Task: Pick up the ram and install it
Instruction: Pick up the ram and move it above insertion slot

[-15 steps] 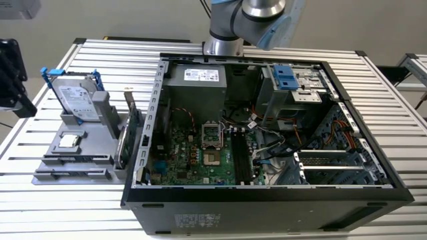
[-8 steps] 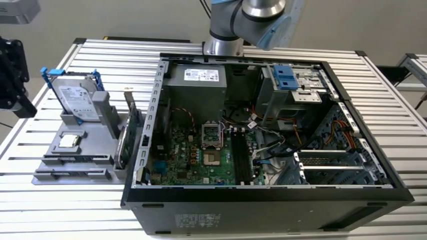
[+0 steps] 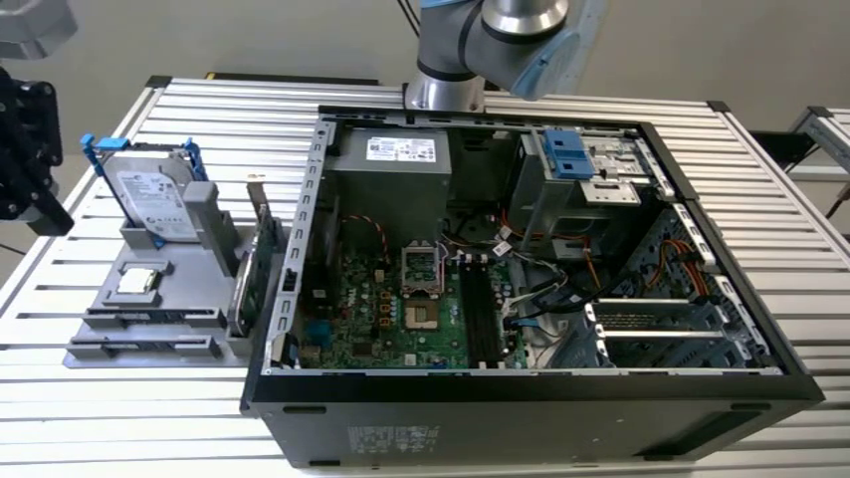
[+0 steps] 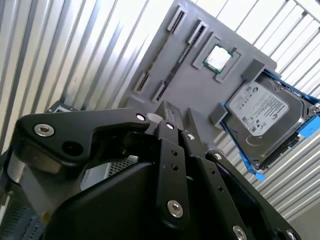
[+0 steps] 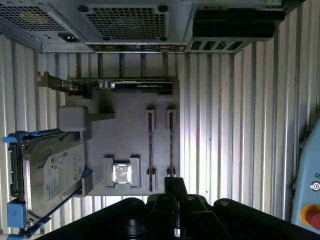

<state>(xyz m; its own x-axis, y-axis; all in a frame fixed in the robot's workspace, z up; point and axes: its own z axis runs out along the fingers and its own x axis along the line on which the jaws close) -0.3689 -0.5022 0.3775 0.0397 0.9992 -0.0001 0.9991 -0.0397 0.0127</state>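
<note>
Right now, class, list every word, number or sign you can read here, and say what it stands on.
No text reads clearly.
hard drive label: print too small to read.
power supply sticker: blurred.
case sticker: blurred.
card edge lettering: too small to read.

We see our black gripper [image 4: 177, 114] hanging above a gray holder tray [image 4: 200, 95] on the ribbed metal table [image 4: 75, 45]. The ram [image 4: 181, 59], a thin dark stick, lies along one pair of slots. Near it sit a square processor chip [image 4: 218, 57] and a blue-framed hard drive [image 4: 262, 112].
</note>
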